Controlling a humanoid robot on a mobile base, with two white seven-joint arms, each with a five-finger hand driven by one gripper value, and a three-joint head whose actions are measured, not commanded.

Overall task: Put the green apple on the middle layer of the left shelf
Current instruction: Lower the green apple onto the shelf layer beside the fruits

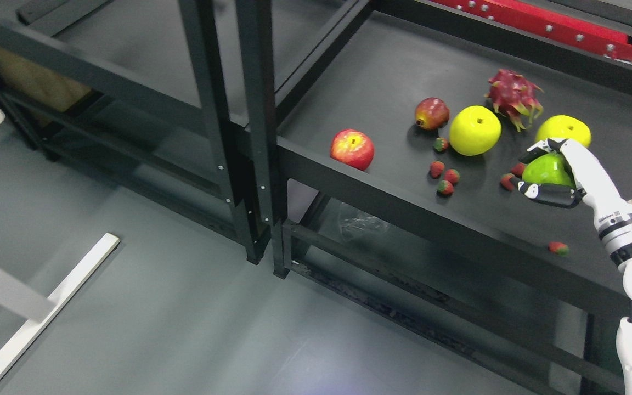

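The right hand [549, 173] has its white fingers wrapped round the green apple [547, 169], low over the right shelf [382, 77] among strawberries [444, 176]. That glossy round skin could slip from hard fingertips on the long carry to the bare left shelf [146, 55], or clip the dark metal posts [250, 109] between.

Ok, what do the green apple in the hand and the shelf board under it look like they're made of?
The glossy green apple, gripped by the right hand, shows a hard, even shine, so probably moulded plastic; real fruit can't be ruled out. The black shelf board looks matte, likely painted panel or rubbery mat; only soft reflections show.
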